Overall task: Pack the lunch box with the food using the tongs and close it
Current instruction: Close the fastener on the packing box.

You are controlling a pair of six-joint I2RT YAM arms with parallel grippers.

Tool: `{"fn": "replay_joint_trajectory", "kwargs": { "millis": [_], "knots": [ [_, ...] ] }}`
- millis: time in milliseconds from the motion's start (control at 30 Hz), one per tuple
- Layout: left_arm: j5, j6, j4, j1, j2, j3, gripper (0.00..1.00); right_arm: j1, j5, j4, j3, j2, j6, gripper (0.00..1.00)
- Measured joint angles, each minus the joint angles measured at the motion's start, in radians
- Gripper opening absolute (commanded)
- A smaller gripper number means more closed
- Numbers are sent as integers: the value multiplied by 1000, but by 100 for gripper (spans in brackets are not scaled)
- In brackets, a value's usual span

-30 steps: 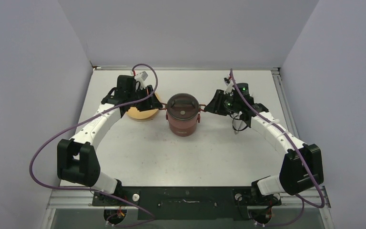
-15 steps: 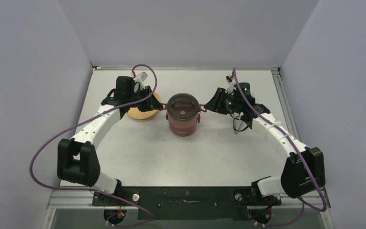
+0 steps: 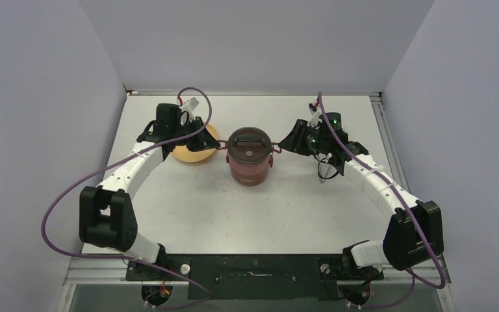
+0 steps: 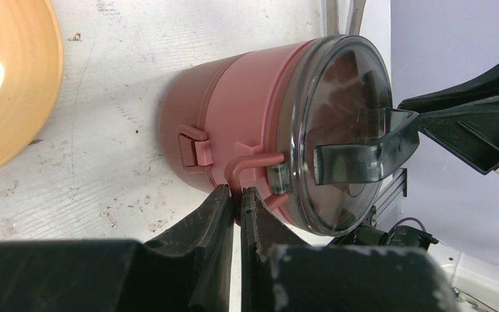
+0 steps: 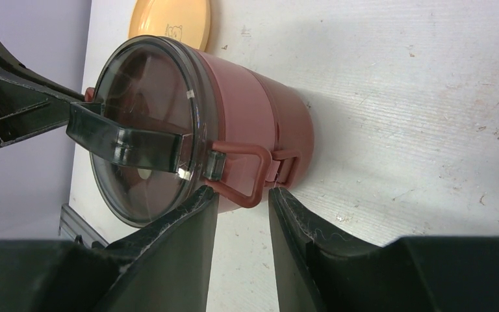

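Left claw (image 4: 237, 190) is pinched nearly shut, its two black fingers (image 4: 216, 211) pressed on the thin left clasp (image 4: 255, 162), a maroon wire loop at the side of the lunch box (image 4: 240, 97). That arm reaches in from the left, and its wrist hangs over the far part of the plate (image 3: 191, 155), a shallow yellow-orange dish lying flat on the table (image 3: 266, 208) just beside the box. The box stands upright near the middle of the table, towards the far side, its maroon tiers stacked one on another. A small maroon tab (image 4: 193, 146) sticks out of its wall below the left clasp. On top sits the lid (image 4: 344, 117), grey and translucent, with a dark folding handle (image 4: 364, 153) lying across it; what lies under the lid is too dim to make out. On the box's other side the right clasp (image 5: 242, 175), a wider maroon loop, hangs from the lid's rim. Right claw (image 5: 242, 190) stands part open, one finger to each side of that loop, so the loop sits between the tips; whether they touch it cannot be told. In the top view the two claws face each other across the box, level with its upper tier.
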Motion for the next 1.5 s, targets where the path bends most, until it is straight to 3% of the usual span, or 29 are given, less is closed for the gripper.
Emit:
{"fn": "replay_joint_trajectory", "kwargs": {
  "millis": [1500],
  "knots": [
    [72, 9, 8, 35, 143, 100, 0, 0, 8, 32, -55, -27, 1, 39]
  ]
}}
